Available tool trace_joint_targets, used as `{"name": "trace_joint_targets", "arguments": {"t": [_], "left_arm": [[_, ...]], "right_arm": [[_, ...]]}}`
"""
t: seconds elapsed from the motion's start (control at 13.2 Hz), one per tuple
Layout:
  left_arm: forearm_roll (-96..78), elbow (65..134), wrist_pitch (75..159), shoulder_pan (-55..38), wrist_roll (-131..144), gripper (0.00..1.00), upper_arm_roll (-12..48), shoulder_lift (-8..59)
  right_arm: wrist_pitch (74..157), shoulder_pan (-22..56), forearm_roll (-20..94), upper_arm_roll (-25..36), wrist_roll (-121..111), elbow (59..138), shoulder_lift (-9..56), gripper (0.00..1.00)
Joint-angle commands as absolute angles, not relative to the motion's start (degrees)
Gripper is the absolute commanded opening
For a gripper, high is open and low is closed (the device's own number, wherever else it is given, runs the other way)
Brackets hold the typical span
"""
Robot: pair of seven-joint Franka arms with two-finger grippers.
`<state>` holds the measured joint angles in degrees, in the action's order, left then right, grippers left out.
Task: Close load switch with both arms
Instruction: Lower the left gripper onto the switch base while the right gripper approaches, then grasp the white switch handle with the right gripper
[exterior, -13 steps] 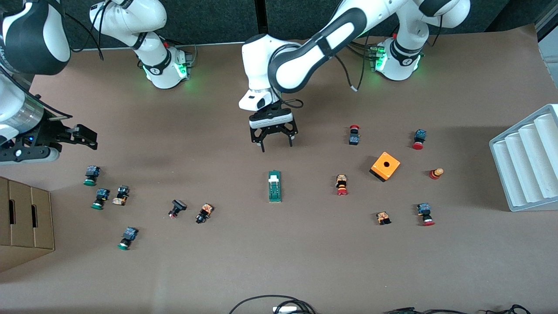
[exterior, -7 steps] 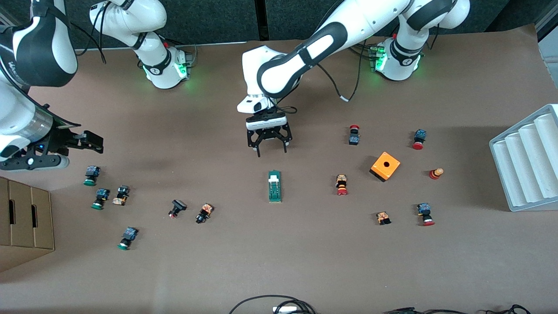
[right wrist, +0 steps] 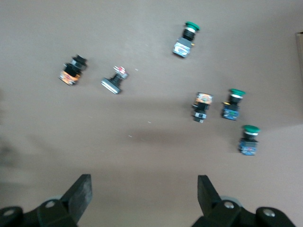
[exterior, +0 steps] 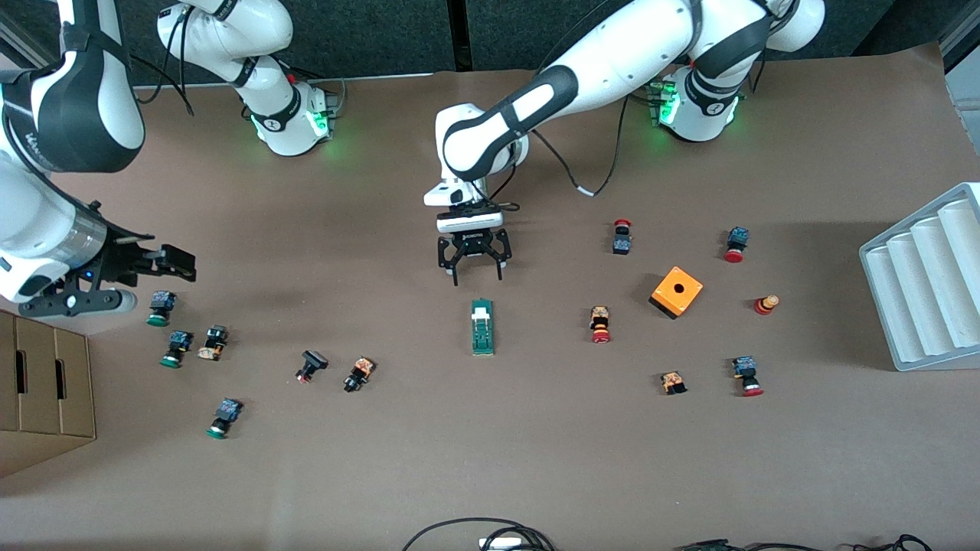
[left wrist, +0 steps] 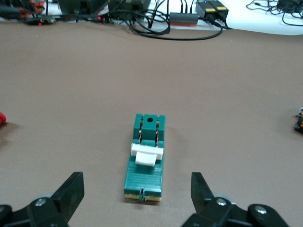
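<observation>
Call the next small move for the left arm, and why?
Probably ease the left pincer forward and down over the load switch. It is open and empty, above the table just short of the switch's white-slider end, which the left wrist view centres between its fingers. The right pincer is open over the green-capped buttons at its own end, nowhere near the switch.

We count twelve small push buttons: six (exterior: 212, 342) toward the right arm's end of the table, six (exterior: 600, 324) toward the left arm's. There is one load switch (exterior: 482, 327), one orange box (exterior: 677, 291), one cardboard box (exterior: 46, 386), one white tray (exterior: 930, 279), and two grippers, the left gripper (exterior: 474, 268) and the right gripper (right wrist: 143, 187).
</observation>
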<state>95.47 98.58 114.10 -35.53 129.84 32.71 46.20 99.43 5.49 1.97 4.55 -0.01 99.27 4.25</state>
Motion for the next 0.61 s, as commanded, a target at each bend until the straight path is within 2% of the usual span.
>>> {"name": "trace_joint_targets", "arguments": {"t": [0.0, 0.53], "left_arm": [[102.1, 98.09, 112.68, -39.37, 135.16, 0.99, 28.58, 48.51], [114.69, 96.34, 112.59, -39.46, 139.66, 0.96, 26.01, 53.78]], "right_arm": [[99.49, 6.41, 4.65, 4.22, 6.39, 94.93, 9.22, 1.0], [108.36, 14.84, 13.09, 4.22, 36.07, 90.46, 18.17, 1.0]]}}
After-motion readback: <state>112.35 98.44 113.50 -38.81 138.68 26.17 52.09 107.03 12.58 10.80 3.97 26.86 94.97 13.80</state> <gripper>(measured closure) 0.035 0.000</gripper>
